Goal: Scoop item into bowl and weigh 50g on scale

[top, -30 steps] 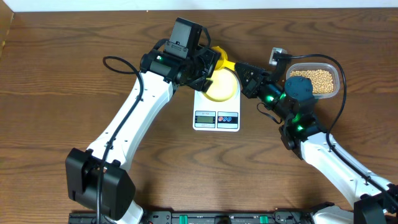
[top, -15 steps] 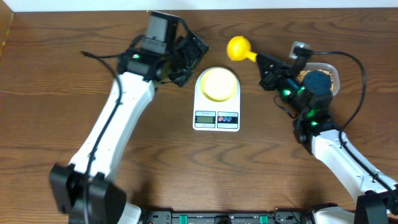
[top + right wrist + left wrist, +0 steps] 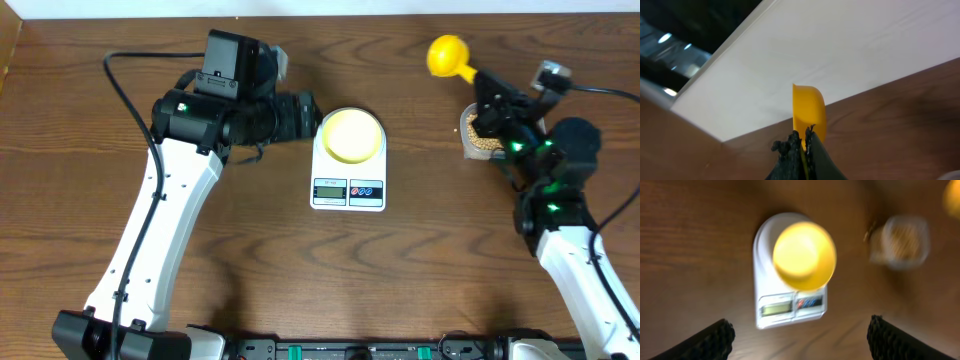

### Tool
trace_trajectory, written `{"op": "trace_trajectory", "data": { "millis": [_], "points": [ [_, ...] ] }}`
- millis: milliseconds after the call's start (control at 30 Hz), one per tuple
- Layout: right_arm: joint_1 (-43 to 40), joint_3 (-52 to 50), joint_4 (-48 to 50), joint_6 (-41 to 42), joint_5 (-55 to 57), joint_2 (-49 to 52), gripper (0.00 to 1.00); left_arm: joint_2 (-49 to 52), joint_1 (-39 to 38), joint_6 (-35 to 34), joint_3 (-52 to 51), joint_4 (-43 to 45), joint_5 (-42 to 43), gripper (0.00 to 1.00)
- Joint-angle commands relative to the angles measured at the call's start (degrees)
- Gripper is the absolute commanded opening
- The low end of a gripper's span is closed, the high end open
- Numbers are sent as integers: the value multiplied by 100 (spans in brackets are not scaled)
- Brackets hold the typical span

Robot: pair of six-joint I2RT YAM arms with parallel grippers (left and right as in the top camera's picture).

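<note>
Brown wood-grain tabletop point(image 3: 420, 270) runs under everything you are working with, with a white wall point(image 3: 865, 45) along its far edge. At its middle, your pale-yellow bowl point(image 3: 350, 135) sits on the round top of the white scale point(image 3: 348, 192). The scale's grey display and three buttons face the near edge. The digits and button marks are too small and blurred to read in either the overhead or the left wrist view. The beans point(image 3: 475, 142) lie in a clear tub point(image 3: 466, 125) well to the right of the scale, mostly hidden beneath your right arm. Your right claw point(image 3: 484, 86) is closed tight on the handle of the bright yellow scoop point(image 3: 446, 54). It holds the scoop's cup up over the table beyond the tub, near the far edge, and the right wrist view shows the cup edge-on against the wall. Your left claw point(image 3: 304, 116) hangs just left of the scale, touching neither it nor the bowl. Its fingertips point(image 3: 710, 340) are spread wide apart.
</note>
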Motion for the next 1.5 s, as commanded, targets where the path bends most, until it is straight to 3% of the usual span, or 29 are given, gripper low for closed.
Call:
{"op": "trace_trajectory", "data": {
  "millis": [0,100,400,600,833,1467],
  "points": [
    [-247,90,-101,-199,-55,-151,1,76,13,2004,11,-348,-44,87],
    [-378,90,-151,-282,-92,-170,1,142,-17,2332,7,-542,-428,87],
    [-494,90,-251,-332,-92,-168,1,485,-625,2326,-70,-546,-1788,88],
    [-570,90,-297,-361,-24,-166,1,739,-750,1753,-125,-549,-1928,88],
    [-682,90,-431,-542,17,-162,1,758,-804,1606,-560,-490,-2291,88],
    [-756,90,-544,-688,13,-162,1,879,-1515,632,-1377,579,-2461,88]
  ]
}}
